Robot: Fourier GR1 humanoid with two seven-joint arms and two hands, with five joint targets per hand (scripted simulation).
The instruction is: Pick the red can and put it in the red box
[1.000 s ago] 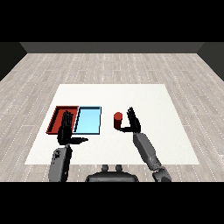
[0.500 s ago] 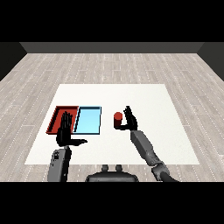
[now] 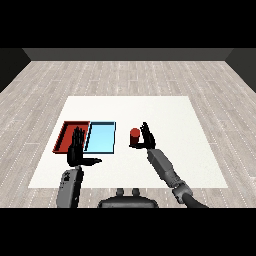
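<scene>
Bare white table lies far and right of the red can. Leftward, the blue tray sits btwn can and red tray, w/ the left hand raised over the red tray's near edge.

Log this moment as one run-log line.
phase: reaching | right hand: open, beside red can | can: upright on table | left hand: open, idle | red tray: no can
</scene>
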